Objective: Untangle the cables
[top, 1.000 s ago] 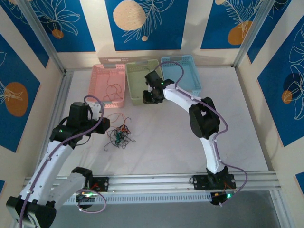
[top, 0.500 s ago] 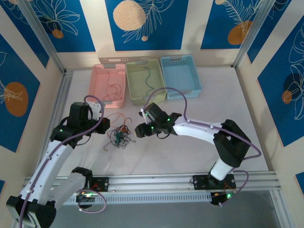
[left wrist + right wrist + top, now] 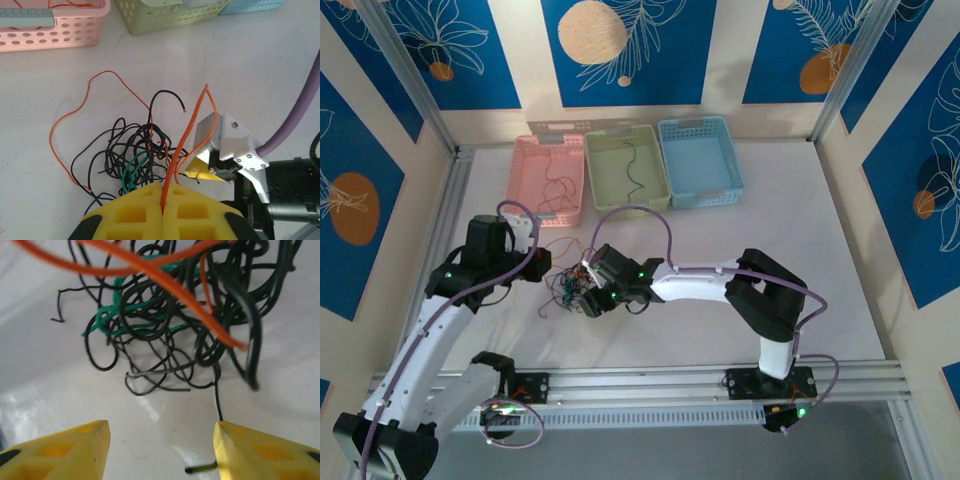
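Your left gripper [image 3: 163, 199] is clenched on one orange wire [image 3: 185, 137], which rises from between its pads, and the cables [image 3: 127, 155] sit knotted just ahead of it. Your right gripper [image 3: 160, 432] has its jaws spread and holds nothing; the clump lies just beyond its fingertips. One strand each lies in the pink basket [image 3: 525, 175] and the green basket [image 3: 594, 165], far beyond both hands. By that, you are early in the job: most wires are tangled.

no text or number is readable (wall panels [image 3: 620, 50] carry drawings).
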